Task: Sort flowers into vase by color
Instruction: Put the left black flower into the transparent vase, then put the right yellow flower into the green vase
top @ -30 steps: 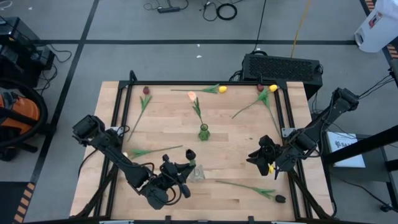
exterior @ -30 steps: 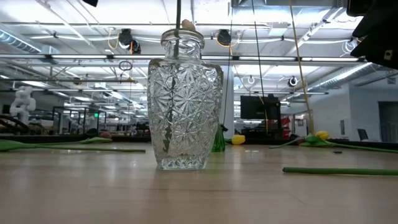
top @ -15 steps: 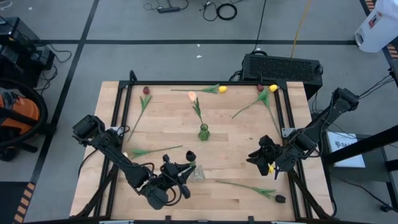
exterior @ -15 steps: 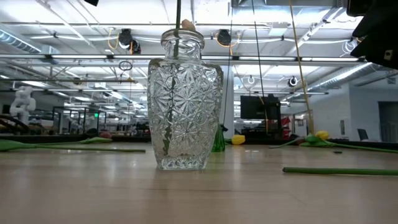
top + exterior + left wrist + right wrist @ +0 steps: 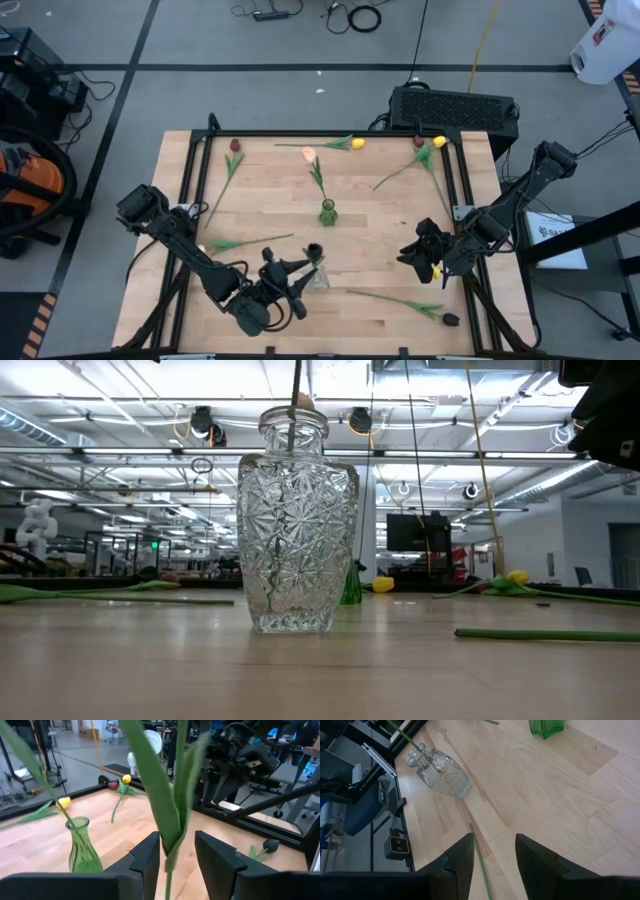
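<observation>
Left gripper (image 5: 177, 852) jaws stand apart with a flower stem and leaves (image 5: 167, 795) running up between them; can't tell if either finger still touches it. That dark-headed tulip (image 5: 314, 250) stands with its stem down in the clear cut-glass vase (image 5: 295, 525) at the near-centre of the table, left gripper (image 5: 292, 275) right beside the vase. Right gripper (image 5: 492, 852) jaws also apart, nothing between them, parked over the right side of the table (image 5: 380, 225) looking back at the glass vase (image 5: 440, 772). Small green vase (image 5: 327, 211) sits mid-table with a peach tulip (image 5: 308, 154) in it. Rest of the flowers lie loose: a maroon one (image 5: 235, 145) along the left edge, a yellow one (image 5: 357, 143) at the far edge, a yellow (image 5: 439, 142) and a dark red one (image 5: 418, 141) at the far right corner, a dark one (image 5: 450, 319) near right. One more stem (image 5: 240, 243) lies left of the glass vase, head probably hidden by the left arm.
</observation>
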